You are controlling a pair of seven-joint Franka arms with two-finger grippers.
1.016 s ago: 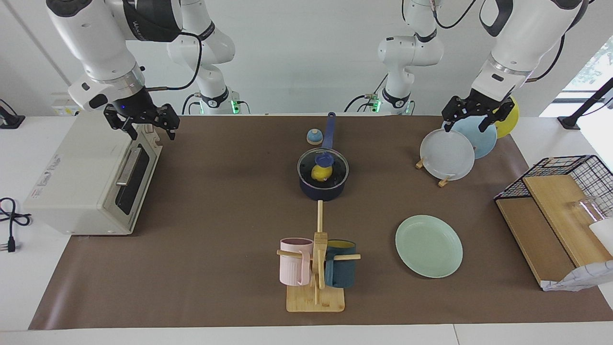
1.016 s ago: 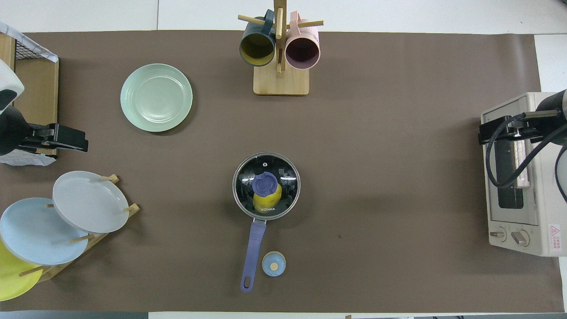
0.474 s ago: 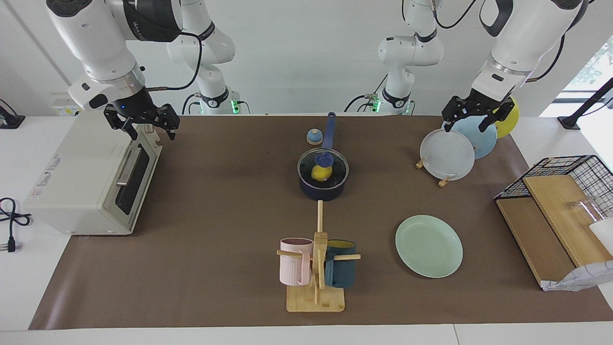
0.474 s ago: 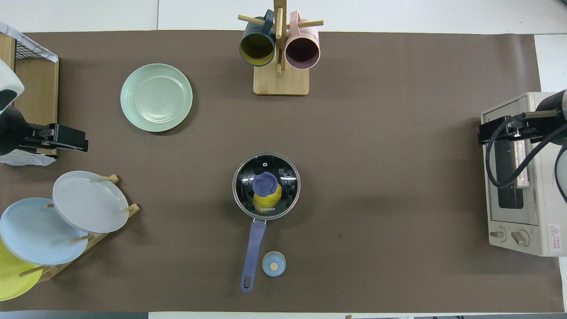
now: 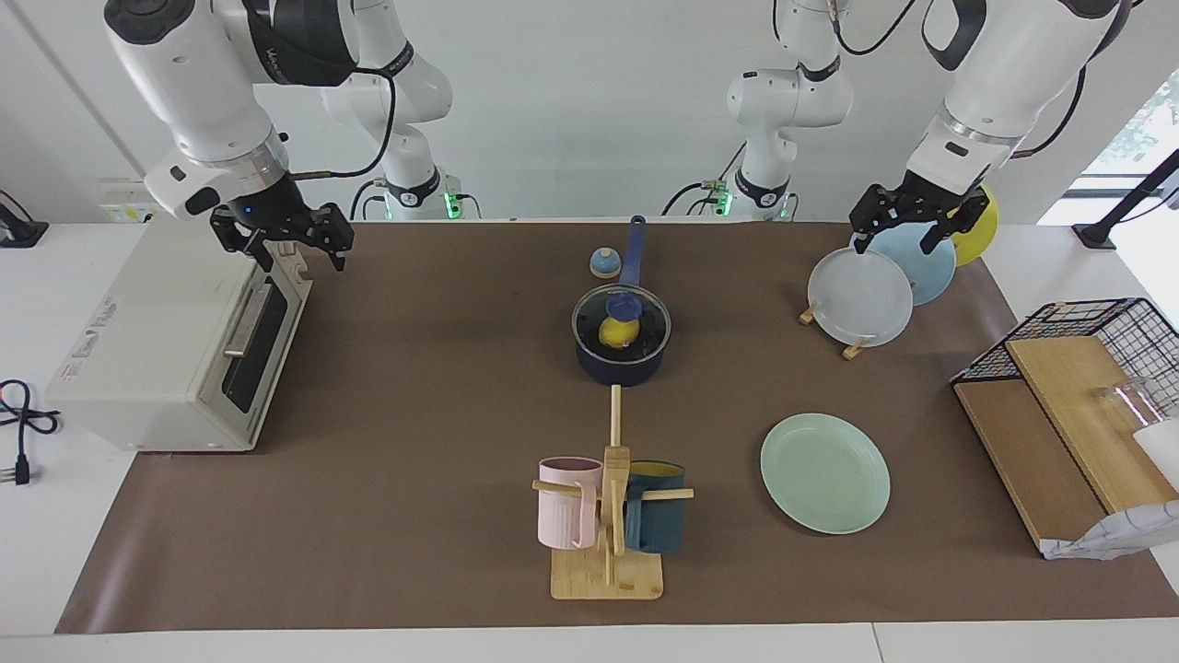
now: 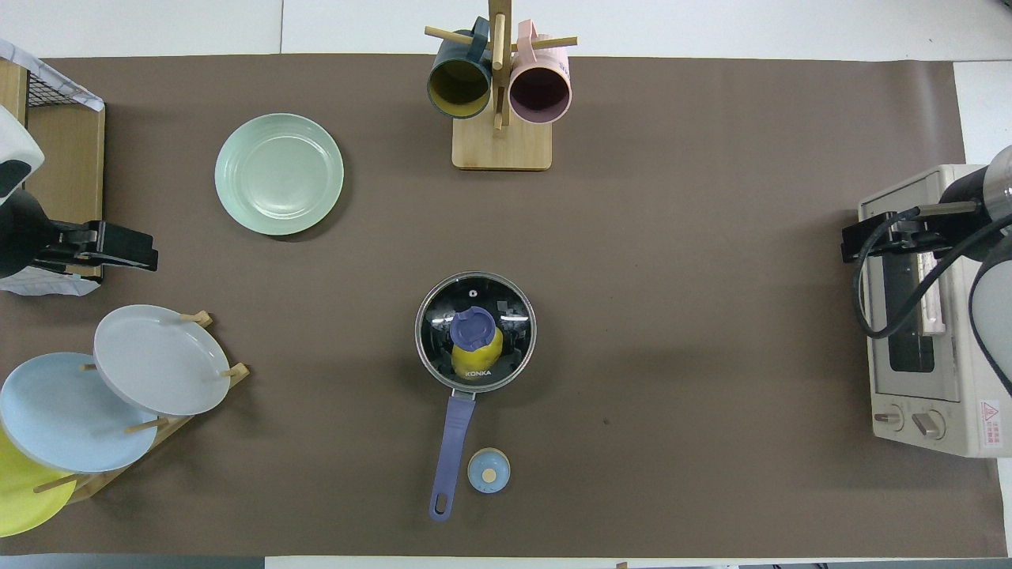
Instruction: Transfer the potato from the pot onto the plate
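The navy-blue pot [image 5: 619,370] stands mid-table, its long blue handle [image 6: 452,431] pointing toward the robots. A glass lid with a blue knob [image 5: 624,305] covers it. The yellow potato [image 5: 615,333] lies inside, seen through the lid, also in the overhead view [image 6: 476,363]. The mint-green plate [image 5: 824,472] lies empty, farther from the robots, toward the left arm's end; it also shows in the overhead view [image 6: 279,174]. My right gripper [image 5: 285,245] is open and empty over the toaster oven's edge. My left gripper [image 5: 892,239] is open and empty over the plate rack.
A white toaster oven [image 5: 166,341] stands at the right arm's end. A wooden mug tree [image 5: 608,516] with a pink and a teal mug stands farther than the pot. A rack [image 5: 861,296] holds grey-white, light blue and yellow plates. A small blue dome [image 5: 604,263] sits beside the pot's handle. A wire basket and boards [image 5: 1059,405] lie at the left arm's end.
My right gripper has shifted slightly toward the middle of the table. The left arm, pot, lid and potato have not moved.
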